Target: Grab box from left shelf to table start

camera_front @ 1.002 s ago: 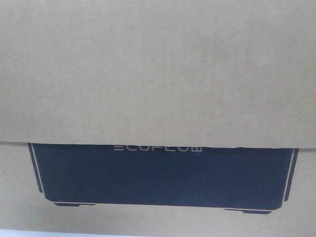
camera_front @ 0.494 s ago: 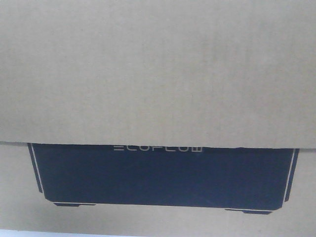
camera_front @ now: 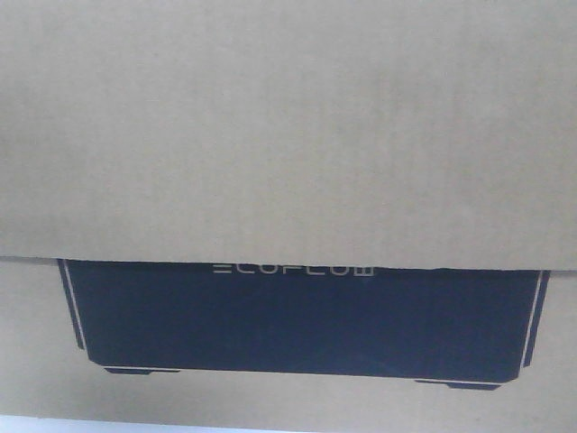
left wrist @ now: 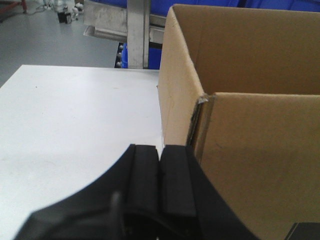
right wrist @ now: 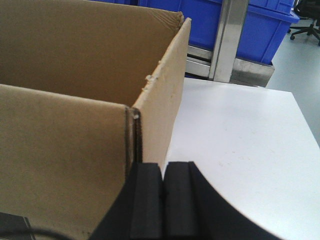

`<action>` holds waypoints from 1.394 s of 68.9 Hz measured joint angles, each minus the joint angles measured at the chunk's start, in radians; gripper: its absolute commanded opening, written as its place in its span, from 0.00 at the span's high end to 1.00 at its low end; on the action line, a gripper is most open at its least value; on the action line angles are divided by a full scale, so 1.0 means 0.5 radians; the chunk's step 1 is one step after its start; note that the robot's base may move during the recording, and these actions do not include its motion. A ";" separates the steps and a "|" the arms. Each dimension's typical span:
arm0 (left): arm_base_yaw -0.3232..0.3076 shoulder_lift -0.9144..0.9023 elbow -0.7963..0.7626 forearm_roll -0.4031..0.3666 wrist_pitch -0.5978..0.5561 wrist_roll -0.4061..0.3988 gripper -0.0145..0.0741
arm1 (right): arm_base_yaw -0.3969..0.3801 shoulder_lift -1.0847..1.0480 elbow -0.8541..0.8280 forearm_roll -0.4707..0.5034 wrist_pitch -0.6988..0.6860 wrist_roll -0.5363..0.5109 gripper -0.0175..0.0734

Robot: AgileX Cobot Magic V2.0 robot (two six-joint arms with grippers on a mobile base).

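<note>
The brown cardboard box [camera_front: 288, 126] with its black panel and "ECOFLOW" lettering fills the front view. Its open top shows in the left wrist view [left wrist: 250, 130] and in the right wrist view [right wrist: 75, 125], and it stands over the white table [left wrist: 75, 110]. My left gripper [left wrist: 161, 152] is shut, pads together, right beside the box's left wall at its near corner. My right gripper [right wrist: 162, 167] is shut, pads together, beside the box's right wall at its near corner. Nothing is between either pair of pads. The left shelf's metal frame [left wrist: 136, 30] stands behind the table.
Blue plastic crates [right wrist: 260, 25] sit on the rack behind the table [right wrist: 235, 130]. A metal upright [right wrist: 227, 35] stands at the table's far edge. Grey floor [left wrist: 45, 40] lies left of the table, and an office chair [right wrist: 307, 20] is at the far right.
In the front view the box's printed panel has shifted slightly to the right. A thin pale strip shows a little more under the box's bottom edge.
</note>
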 measured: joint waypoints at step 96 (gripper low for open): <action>0.275 -0.288 0.768 -0.261 -0.665 0.161 0.95 | 0.000 0.000 0.009 0.000 -0.040 0.000 0.74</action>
